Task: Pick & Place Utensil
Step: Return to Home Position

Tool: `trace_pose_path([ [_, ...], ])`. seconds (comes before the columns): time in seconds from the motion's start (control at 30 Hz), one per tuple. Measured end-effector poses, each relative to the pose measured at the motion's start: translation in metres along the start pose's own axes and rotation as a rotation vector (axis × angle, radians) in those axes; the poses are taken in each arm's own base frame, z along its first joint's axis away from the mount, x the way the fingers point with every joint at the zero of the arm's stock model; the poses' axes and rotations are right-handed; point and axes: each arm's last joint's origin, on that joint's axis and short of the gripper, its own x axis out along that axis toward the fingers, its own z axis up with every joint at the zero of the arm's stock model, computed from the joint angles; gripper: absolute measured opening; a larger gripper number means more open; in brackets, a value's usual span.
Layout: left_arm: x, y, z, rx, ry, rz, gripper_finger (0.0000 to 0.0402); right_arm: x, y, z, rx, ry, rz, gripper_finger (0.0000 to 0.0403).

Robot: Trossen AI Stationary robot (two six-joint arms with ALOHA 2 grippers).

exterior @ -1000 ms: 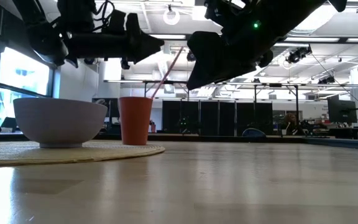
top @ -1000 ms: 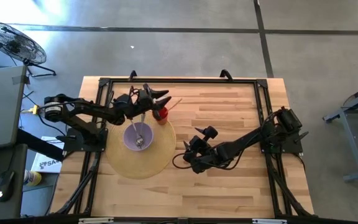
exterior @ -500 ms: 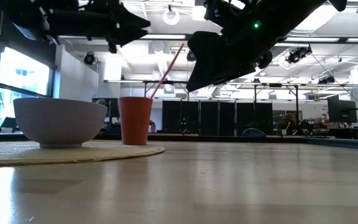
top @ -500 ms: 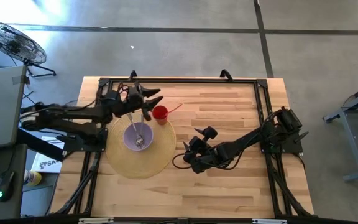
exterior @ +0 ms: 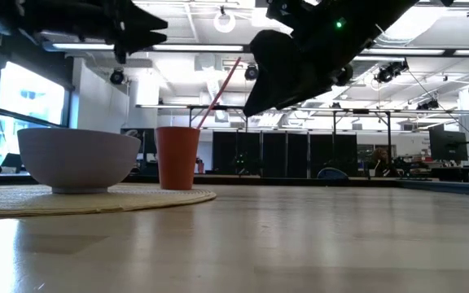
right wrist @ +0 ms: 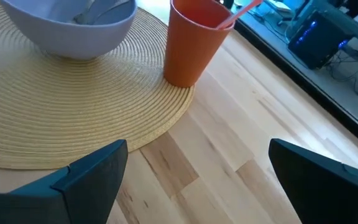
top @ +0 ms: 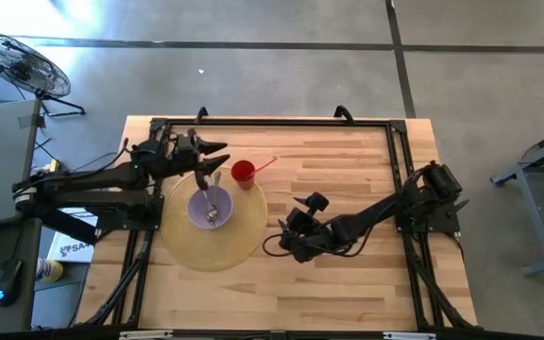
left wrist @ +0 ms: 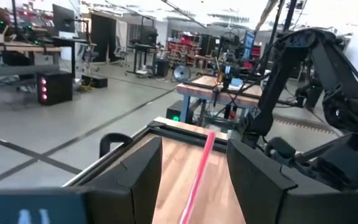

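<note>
The placemat (top: 211, 247) lies on the left half of the bench (top: 348, 283). On it sits the bowl (top: 196, 212), with the fork (top: 212, 206) inside, its handle leaning on the far rim. The cup (top: 243, 172) stands upright on the mat's far edge, just beside the bowl but apart from it. The straw (top: 264, 164) stands in the cup, slanting up and away toward the right.

The left end effector (top: 217, 154) hangs in the air over the mat's far edge, near the cup on its left side. Its fingers (left wrist: 135, 180) are apart and hold nothing; from the left wrist view, the straw shows through the gap farther off. In the low view it sits high above the bowl (exterior: 78, 159) and touches nothing.

The right end effector (top: 283, 236) hovers over bare bench just right of the mat, aimed toward the cup (right wrist: 194, 43) and bowl (right wrist: 73, 25). Its fingers (right wrist: 92, 177) are spread wide and empty, well clear of the mat's edge (right wrist: 104, 124).
</note>
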Motion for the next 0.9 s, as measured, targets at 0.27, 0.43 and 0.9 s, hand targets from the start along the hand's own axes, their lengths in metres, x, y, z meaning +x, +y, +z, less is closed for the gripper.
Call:
trace_pose_path([
  [0.27, -0.029, 0.003, -0.018, -0.013, -0.048, 0.01, 0.0176, -0.003, 0.004, 0.0, -0.04, 0.015, 0.057, 0.0385],
  [0.43, -0.044, 0.003, -0.022, -0.028, -0.096, -0.026, 0.0176, -0.003, 0.008, 0.003, -0.06, 0.015, 0.142, 0.0385],
  [0.9, -0.075, 0.005, -0.044, -0.047, -0.18, -0.071, 0.0176, -0.009, 0.012, 0.013, -0.087, -0.021, 0.244, 0.0385],
])
